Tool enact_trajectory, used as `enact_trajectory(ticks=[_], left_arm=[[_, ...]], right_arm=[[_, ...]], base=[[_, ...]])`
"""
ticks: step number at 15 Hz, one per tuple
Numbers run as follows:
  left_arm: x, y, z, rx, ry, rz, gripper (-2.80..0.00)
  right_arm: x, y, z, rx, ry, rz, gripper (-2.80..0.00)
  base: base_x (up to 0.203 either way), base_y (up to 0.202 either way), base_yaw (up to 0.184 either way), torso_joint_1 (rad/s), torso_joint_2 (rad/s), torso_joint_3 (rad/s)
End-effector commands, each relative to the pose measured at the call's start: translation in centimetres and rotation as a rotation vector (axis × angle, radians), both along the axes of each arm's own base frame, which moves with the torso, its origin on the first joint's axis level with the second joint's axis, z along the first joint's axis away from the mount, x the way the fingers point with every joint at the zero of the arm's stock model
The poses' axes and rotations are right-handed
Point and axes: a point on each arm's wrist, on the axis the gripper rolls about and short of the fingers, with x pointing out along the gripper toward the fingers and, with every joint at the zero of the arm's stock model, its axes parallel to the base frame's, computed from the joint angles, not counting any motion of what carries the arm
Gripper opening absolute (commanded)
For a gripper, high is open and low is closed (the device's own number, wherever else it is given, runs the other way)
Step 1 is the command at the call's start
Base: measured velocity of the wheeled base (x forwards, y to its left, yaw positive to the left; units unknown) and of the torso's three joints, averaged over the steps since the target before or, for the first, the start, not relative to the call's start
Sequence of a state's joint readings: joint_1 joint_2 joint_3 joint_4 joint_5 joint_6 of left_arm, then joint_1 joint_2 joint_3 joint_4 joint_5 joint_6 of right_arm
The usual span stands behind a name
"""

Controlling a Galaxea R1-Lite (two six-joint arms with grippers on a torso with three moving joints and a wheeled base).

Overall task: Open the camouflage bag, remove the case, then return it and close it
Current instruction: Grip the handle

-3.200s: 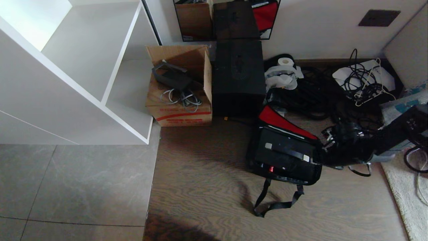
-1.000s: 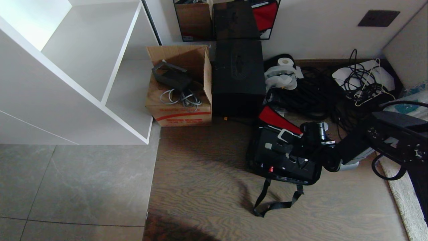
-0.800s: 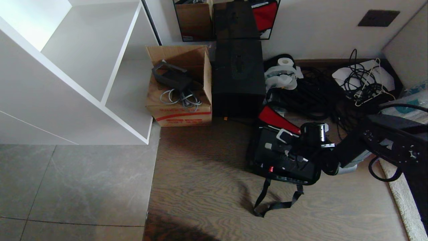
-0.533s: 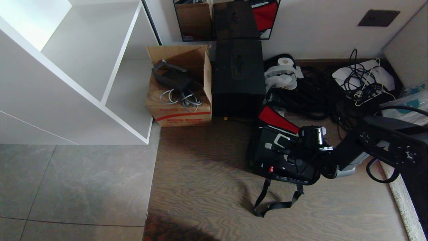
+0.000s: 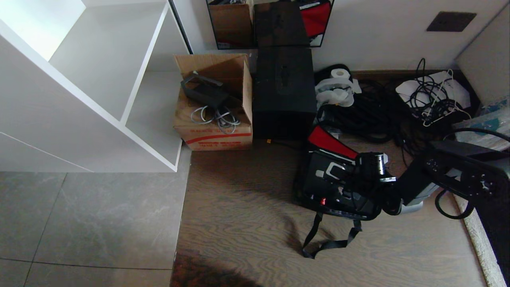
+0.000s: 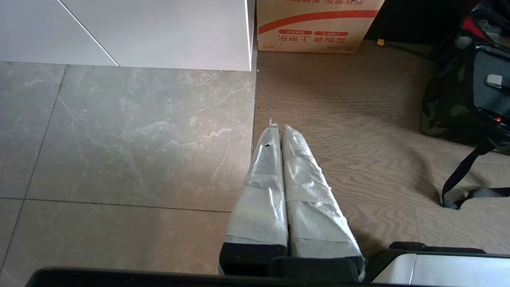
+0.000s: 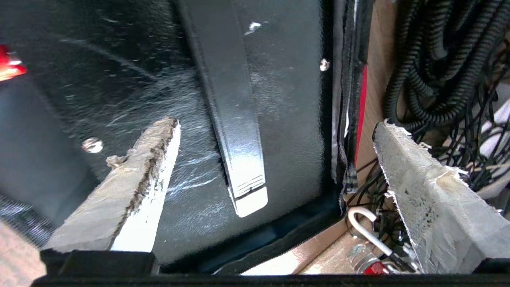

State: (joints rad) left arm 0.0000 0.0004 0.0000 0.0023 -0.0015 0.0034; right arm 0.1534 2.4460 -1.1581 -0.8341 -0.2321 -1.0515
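Note:
The camouflage bag (image 5: 342,214) lies unzipped on the wooden floor, its red-lined lid (image 5: 328,142) folded back toward the wall. Inside it lies the case (image 5: 318,185), flat and black, with a red latch (image 5: 322,201). My right gripper (image 5: 338,182) hangs open just above the case. In the right wrist view the case's handle (image 7: 227,99) runs between the fingers of the right gripper (image 7: 275,124); one finger (image 7: 135,191) is over the case (image 7: 119,79), the other (image 7: 422,187) is past the bag's edge. My left gripper (image 6: 277,127) is shut over the floor, left of the bag (image 6: 446,107).
A tall black box (image 5: 283,91) and an open cardboard box (image 5: 215,103) stand behind the bag by the wall. Black cables (image 5: 370,111) and a paper roll (image 5: 338,85) pile up at the back right. A white shelf unit (image 5: 99,87) fills the left. The bag's strap (image 5: 330,239) trails forward.
My right arm has swung in from the right over the open bag and come down closer to the case's handle. The bag and case have not moved.

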Motion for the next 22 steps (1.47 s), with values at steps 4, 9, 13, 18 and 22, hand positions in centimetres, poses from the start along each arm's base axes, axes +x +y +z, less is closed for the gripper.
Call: enact_trajectory(ticks=[4, 9, 13, 18, 22], left_arm=[[0.0, 0.0, 0.0, 0.000, 0.000, 0.000, -2.80], [0.0, 0.0, 0.0, 0.000, 0.000, 0.000, -2.80], [0.0, 0.0, 0.0, 0.000, -0.001, 0.000, -2.80], [0.0, 0.0, 0.0, 0.000, -0.001, 0.000, -2.80], [0.0, 0.0, 0.0, 0.000, 0.000, 0.000, -2.80]], right_arm=[[1.3, -0.3, -1.4, -0.005, -0.040, -0.013, 0.00], [3.5, -2.1, 0.4, -0.028, -0.206, -0.048, 0.00], [4.3, -2.0, 1.2, -0.020, -0.267, -0.079, 0.00], [4.8, -2.5, -1.1, -0.036, -0.270, -0.117, 0.00], [5.3, -2.5, -1.5, -0.041, -0.295, -0.156, -2.80]], base=[[0.000, 0.000, 0.000, 0.000, 0.00, 0.000], [0.000, 0.000, 0.000, 0.000, 0.00, 0.000], [0.000, 0.000, 0.000, 0.000, 0.00, 0.000], [0.000, 0.000, 0.000, 0.000, 0.00, 0.000], [0.000, 0.000, 0.000, 0.000, 0.00, 0.000]])
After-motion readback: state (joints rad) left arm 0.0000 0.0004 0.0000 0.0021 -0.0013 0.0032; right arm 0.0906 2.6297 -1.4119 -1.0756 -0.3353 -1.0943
